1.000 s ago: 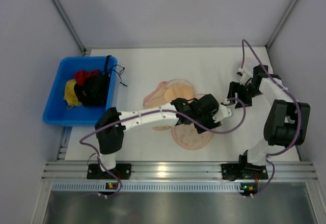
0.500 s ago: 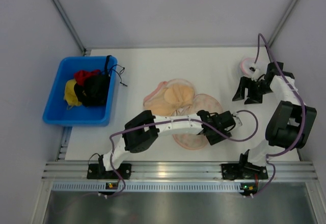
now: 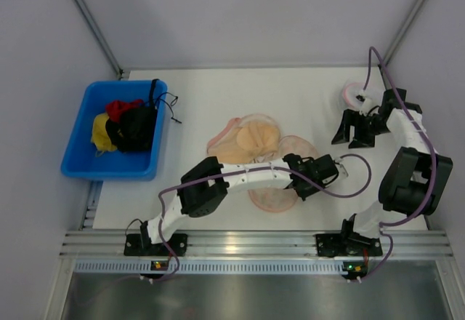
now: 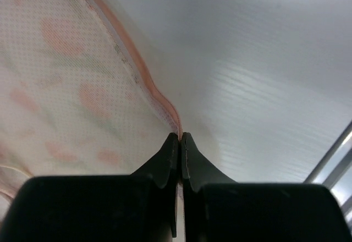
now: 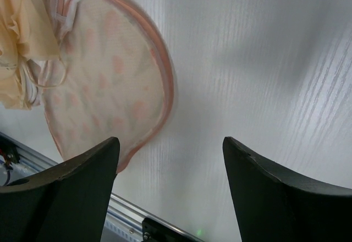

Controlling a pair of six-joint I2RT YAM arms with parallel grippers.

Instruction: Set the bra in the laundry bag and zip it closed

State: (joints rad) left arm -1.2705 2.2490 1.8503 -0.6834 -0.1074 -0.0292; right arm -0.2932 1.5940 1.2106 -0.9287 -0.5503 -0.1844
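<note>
laundry bag (image 4: 77, 99) rim, prob in l jaws

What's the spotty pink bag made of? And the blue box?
The laundry bag looks like thin, matte mesh fabric: tiny dots of weave show up close, and it has a stitched pink edge. The blue box seems to be hard, smooth plastic, judging by its stiff, straight walls and even colour.
</note>
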